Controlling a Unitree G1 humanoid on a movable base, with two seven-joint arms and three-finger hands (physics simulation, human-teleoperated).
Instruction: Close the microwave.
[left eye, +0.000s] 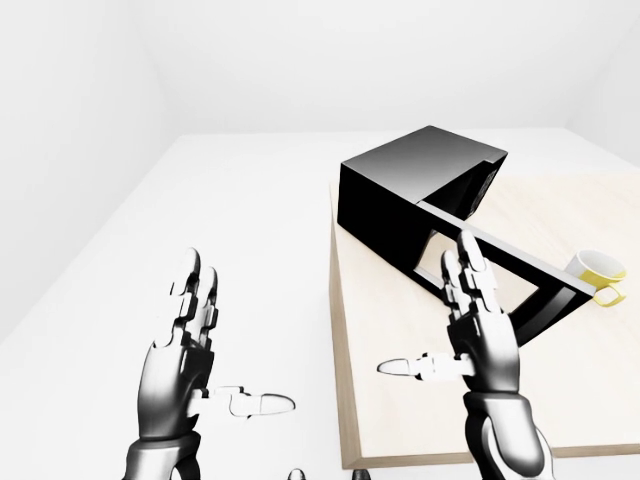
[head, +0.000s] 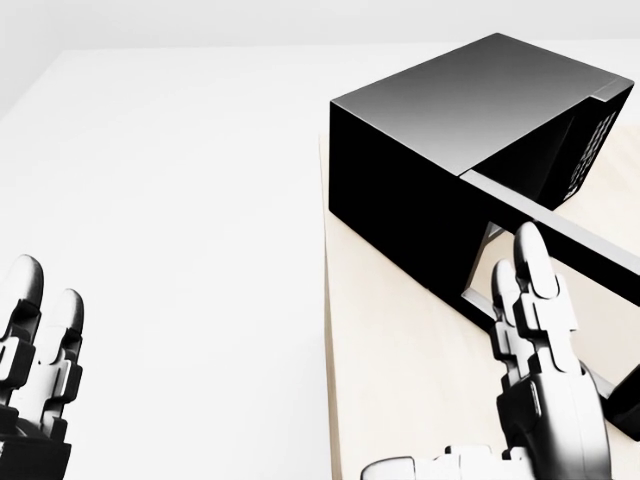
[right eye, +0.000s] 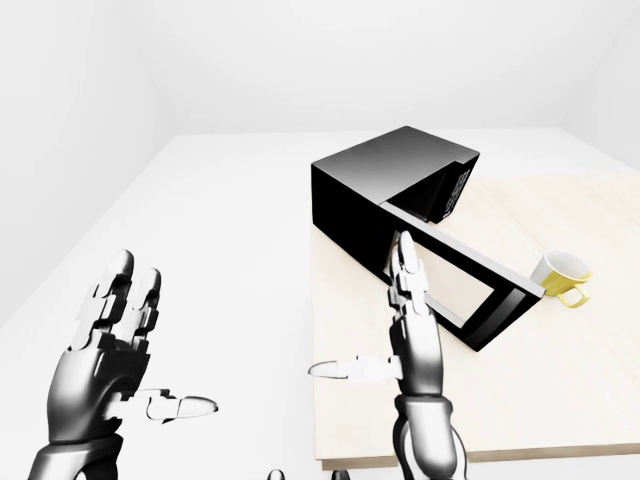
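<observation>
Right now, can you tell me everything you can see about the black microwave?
The microwave is a plain black box with a smooth, slightly shiny top. It sits on the pale wooden table, near the table's left edge in the left-eye view. Its door is swung wide open, a dark frame around a see-through window. A button panel shows beside the opening. The right hand is raised, open, near the door; whether it touches cannot be told.
</observation>
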